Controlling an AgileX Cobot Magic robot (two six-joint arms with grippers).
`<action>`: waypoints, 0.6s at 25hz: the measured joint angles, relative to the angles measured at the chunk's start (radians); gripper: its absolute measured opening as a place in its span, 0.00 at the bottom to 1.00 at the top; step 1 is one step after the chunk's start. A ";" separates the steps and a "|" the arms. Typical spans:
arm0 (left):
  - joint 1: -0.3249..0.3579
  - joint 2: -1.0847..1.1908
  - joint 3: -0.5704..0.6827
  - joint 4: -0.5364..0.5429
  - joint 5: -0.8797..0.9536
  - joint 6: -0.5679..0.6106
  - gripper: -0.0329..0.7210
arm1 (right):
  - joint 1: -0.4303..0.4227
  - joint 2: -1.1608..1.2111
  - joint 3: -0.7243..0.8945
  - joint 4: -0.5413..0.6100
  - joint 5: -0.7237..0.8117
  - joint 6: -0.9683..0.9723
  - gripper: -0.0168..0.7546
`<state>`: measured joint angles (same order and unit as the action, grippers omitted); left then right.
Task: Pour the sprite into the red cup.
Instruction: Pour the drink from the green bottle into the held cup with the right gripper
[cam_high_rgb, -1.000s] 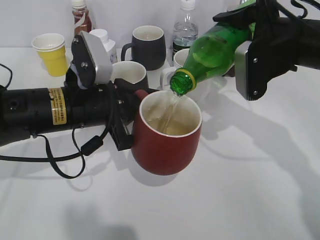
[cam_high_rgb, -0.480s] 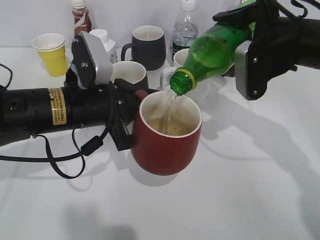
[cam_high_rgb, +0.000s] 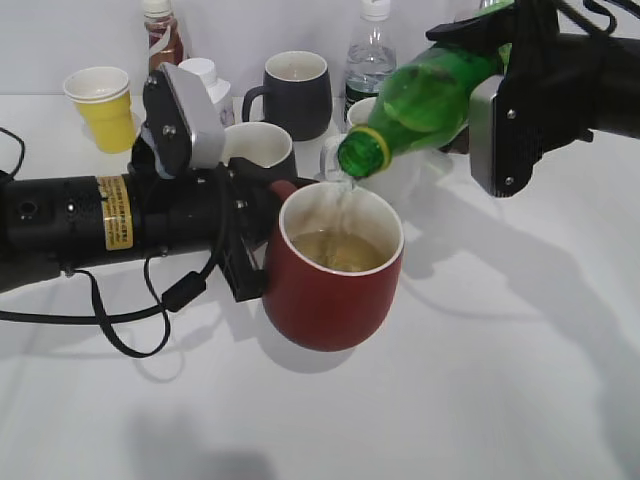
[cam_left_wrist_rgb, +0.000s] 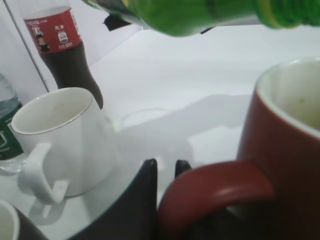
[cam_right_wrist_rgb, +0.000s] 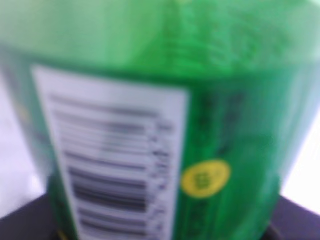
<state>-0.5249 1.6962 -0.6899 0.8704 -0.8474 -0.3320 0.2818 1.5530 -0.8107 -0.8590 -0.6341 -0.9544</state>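
The red cup (cam_high_rgb: 335, 290) is held up above the table's middle with pale liquid inside. My left gripper (cam_high_rgb: 255, 225) is shut on its loop handle (cam_left_wrist_rgb: 215, 187), and its fingertips (cam_left_wrist_rgb: 166, 167) show beside the handle in the left wrist view. The sprite (cam_high_rgb: 425, 100) is a green bottle held tilted, its open mouth with yellow ring just above the cup's far rim, a thin trickle falling. My right gripper (cam_high_rgb: 500, 95) is shut on the bottle's body. In the right wrist view the sprite's label and barcode (cam_right_wrist_rgb: 115, 165) fill the frame and hide the jaws.
Behind the cup stand a black mug (cam_high_rgb: 295, 92), another dark mug (cam_high_rgb: 258, 148), a white mug (cam_left_wrist_rgb: 62, 137), a yellow paper cup (cam_high_rgb: 102, 105), a cola bottle (cam_left_wrist_rgb: 62, 45), a clear water bottle (cam_high_rgb: 370, 60) and a small white bottle (cam_high_rgb: 210, 80).
The sprite's mouth has lifted slightly away from the cup's rim and the stream has thinned. The cup and the left arm have not moved.
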 joint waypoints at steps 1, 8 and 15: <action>0.000 0.000 0.000 0.000 -0.001 0.000 0.15 | 0.000 0.000 0.000 0.000 0.000 0.022 0.55; 0.000 0.000 0.000 -0.027 -0.009 0.000 0.15 | 0.000 0.000 0.000 -0.002 0.000 0.240 0.55; 0.000 -0.021 0.005 -0.103 -0.009 0.001 0.15 | 0.000 0.000 0.000 0.000 -0.041 0.652 0.55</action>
<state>-0.5249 1.6752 -0.6851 0.7679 -0.8567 -0.3311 0.2818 1.5530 -0.8107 -0.8592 -0.6747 -0.3025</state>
